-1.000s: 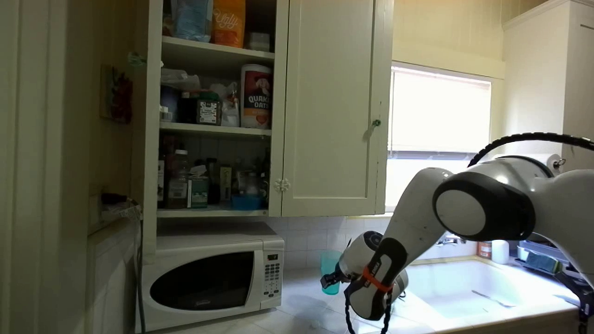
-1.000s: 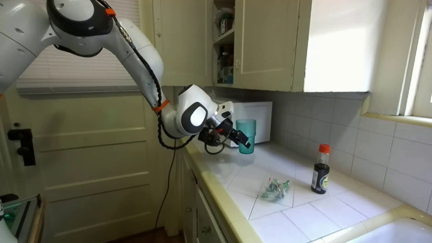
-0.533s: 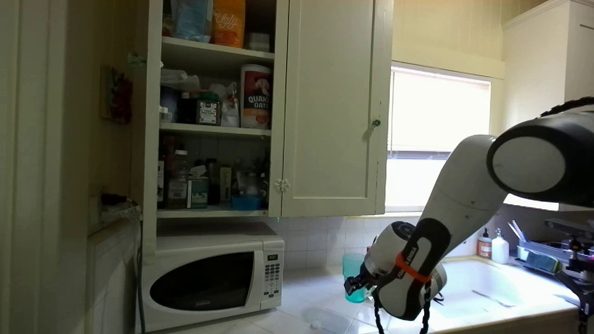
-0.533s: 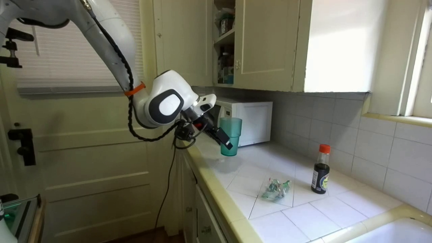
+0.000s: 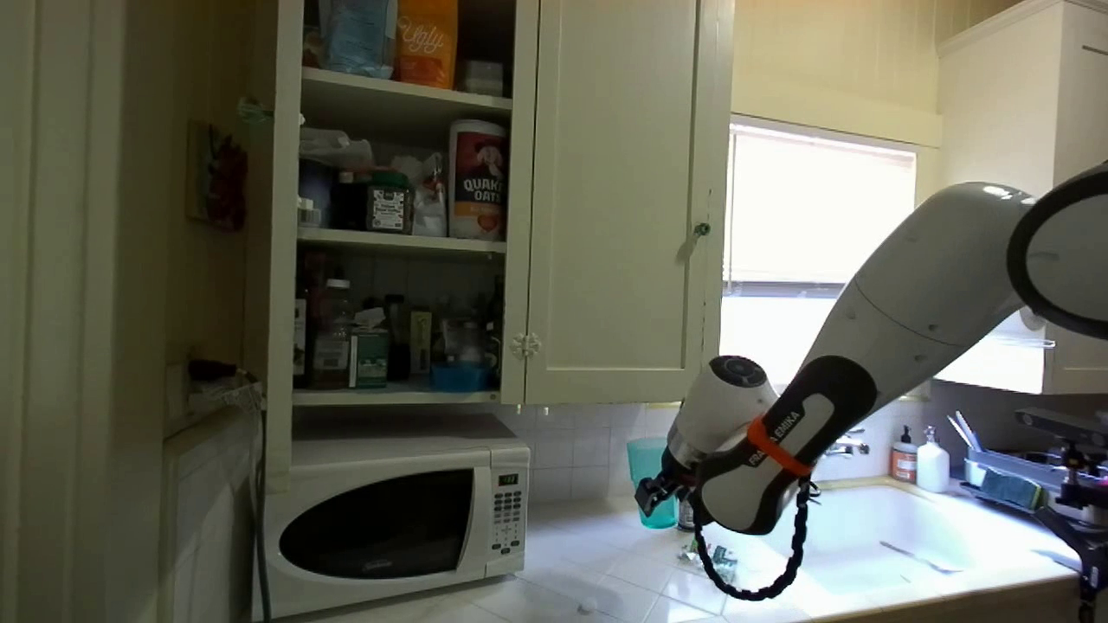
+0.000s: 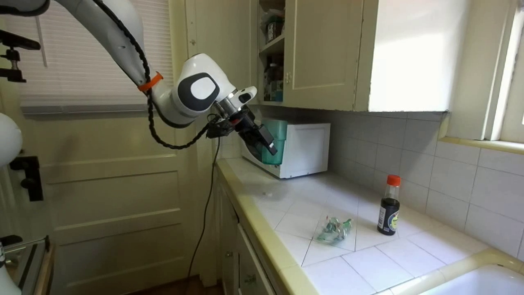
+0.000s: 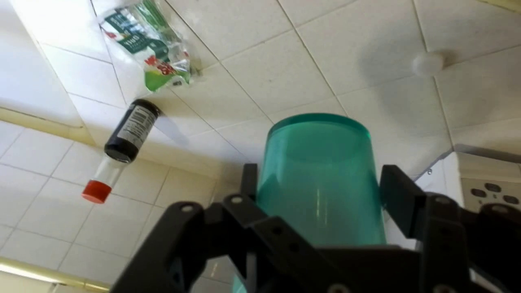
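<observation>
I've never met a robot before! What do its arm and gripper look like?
It has a smooth, rounded white arm with black panels, an orange band crossing lettering ending in EMIKA, and a ridged black cable. The angular black gripper has two blocky black fingers and small round screw heads.

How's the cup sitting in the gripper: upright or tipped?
Upright, or nearly: in an exterior view the cup, clamped by the gripper, has its wide end up, narrow end down.
</observation>
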Motion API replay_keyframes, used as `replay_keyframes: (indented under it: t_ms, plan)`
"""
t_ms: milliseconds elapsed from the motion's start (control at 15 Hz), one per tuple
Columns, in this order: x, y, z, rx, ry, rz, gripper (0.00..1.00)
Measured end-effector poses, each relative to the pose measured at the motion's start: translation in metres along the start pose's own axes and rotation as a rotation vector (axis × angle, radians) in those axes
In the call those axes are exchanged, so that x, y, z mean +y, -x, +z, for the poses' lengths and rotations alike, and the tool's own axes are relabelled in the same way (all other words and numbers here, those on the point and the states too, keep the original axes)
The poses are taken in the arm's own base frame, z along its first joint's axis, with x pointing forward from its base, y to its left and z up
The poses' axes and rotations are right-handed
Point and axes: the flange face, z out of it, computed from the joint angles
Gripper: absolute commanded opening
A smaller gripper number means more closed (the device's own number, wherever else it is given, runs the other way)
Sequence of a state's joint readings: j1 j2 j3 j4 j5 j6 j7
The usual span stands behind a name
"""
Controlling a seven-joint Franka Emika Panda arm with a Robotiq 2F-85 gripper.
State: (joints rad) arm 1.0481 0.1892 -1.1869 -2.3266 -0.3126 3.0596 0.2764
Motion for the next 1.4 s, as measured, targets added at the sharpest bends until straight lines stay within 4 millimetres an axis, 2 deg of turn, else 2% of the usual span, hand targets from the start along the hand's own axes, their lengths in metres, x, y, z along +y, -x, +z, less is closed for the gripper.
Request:
replay_keyframes:
  t_ms: [267,467,600,667,1067,1133,1400]
  plan:
    - [-0.062,-0.036,-0.033,0.000,0.005,-0.122,0.51]
    - [-0.100,-0.049,-0.059,0.036,0.005,-0.211,0.51]
    - [-0.116,-0.053,-0.073,0.069,-0.002,-0.259,0.51]
    - [-0.120,-0.055,-0.078,0.082,-0.007,-0.272,0.76]
    - [-0.121,-0.055,-0.079,0.083,-0.004,-0.275,0.76]
    - [-0.121,-0.055,-0.079,0.083,-0.004,-0.275,0.51]
    - [-0.120,-0.057,-0.079,0.089,-0.003,-0.280,0.51]
